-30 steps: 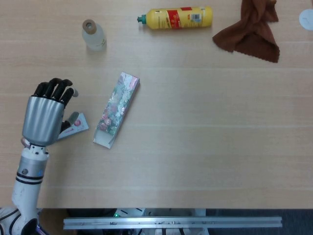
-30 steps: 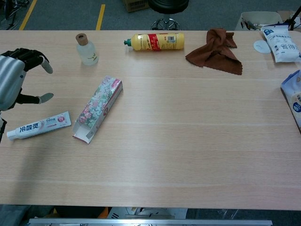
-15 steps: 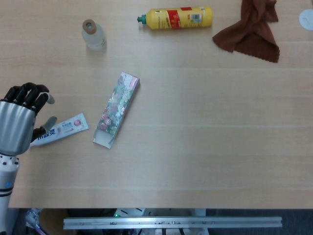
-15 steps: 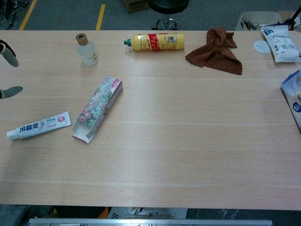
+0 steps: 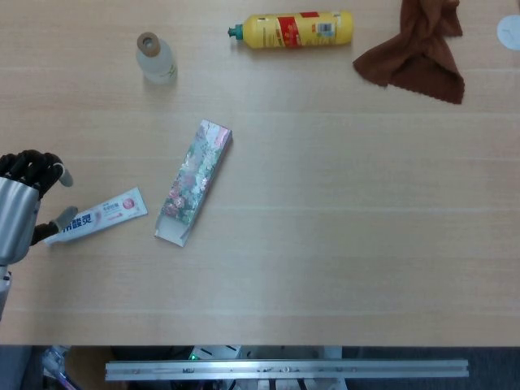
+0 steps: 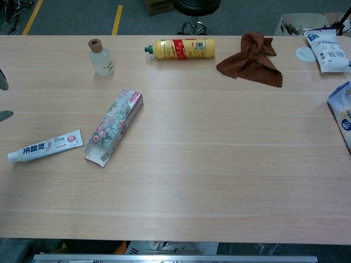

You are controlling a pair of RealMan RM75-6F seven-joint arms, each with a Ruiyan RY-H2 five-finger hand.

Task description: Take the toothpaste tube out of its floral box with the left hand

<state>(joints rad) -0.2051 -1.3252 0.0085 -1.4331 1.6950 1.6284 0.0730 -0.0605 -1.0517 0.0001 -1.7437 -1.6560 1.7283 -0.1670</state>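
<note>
The white toothpaste tube [image 5: 97,216] [image 6: 46,146] lies flat on the table, outside its box and just left of it. The floral box [image 5: 195,180] [image 6: 114,126] lies at a slant with its open end toward the near edge. My left hand [image 5: 20,207] is at the far left edge of the head view, its fingers apart and holding nothing; its thumb tip is near the tube's cap end. The chest view shows only its fingertips [image 6: 3,115] at the left border. My right hand appears in neither view.
A small clear bottle with a cork cap [image 5: 154,57] [image 6: 100,56] stands at the back left. A yellow bottle [image 5: 296,29] [image 6: 181,47] lies at the back middle and a brown cloth [image 5: 418,53] [image 6: 251,59] beside it. White and blue packets [image 6: 332,50] sit at the right.
My left hand has drawn back to the left, away from the tube, and has nearly left the chest view. The tube and the box have not moved.
</note>
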